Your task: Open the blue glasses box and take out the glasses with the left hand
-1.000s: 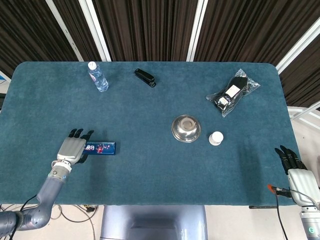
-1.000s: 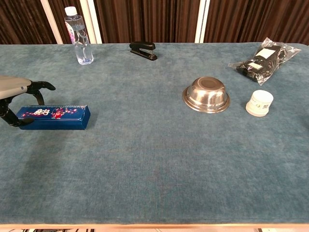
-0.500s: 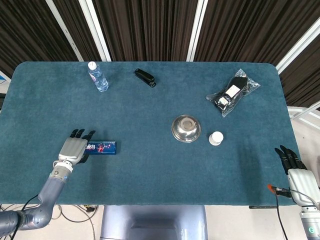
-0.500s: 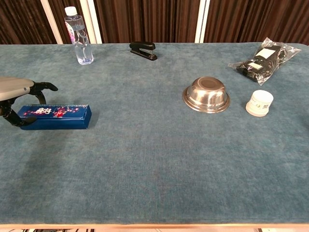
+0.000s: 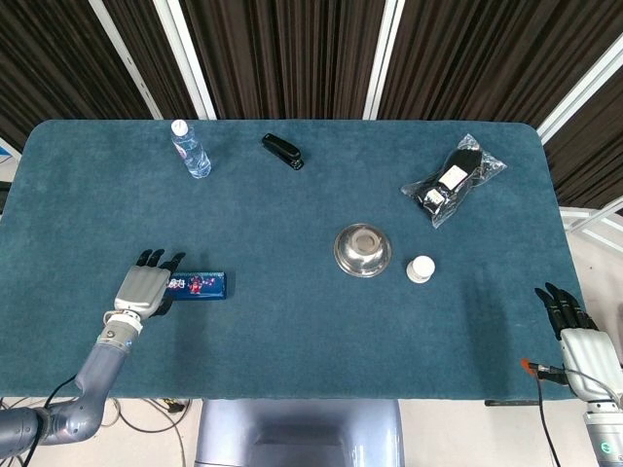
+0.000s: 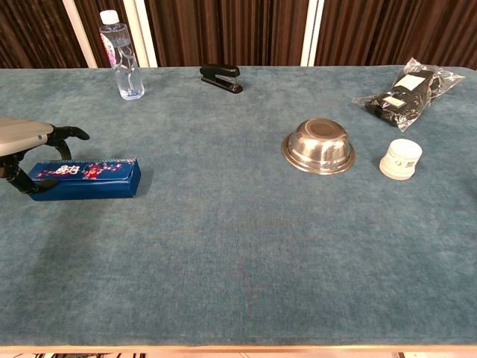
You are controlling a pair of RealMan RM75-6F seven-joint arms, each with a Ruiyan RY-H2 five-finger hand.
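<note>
The blue glasses box with a red flower print lies closed near the table's front left; in the chest view the blue glasses box leans slightly onto its long edge. My left hand covers its left end. In the chest view the left hand has its thumb against the near side and a finger arched over the far side, gripping that end. No glasses are visible. My right hand hovers off the table's front right corner, fingers spread, holding nothing.
A steel bowl and a small white jar sit right of centre. At the back stand a water bottle and a black stapler; a plastic bag of dark items lies back right.
The box has shifted slightly right and tipped a little onto its edge under my left hand. The right hand has not moved.
</note>
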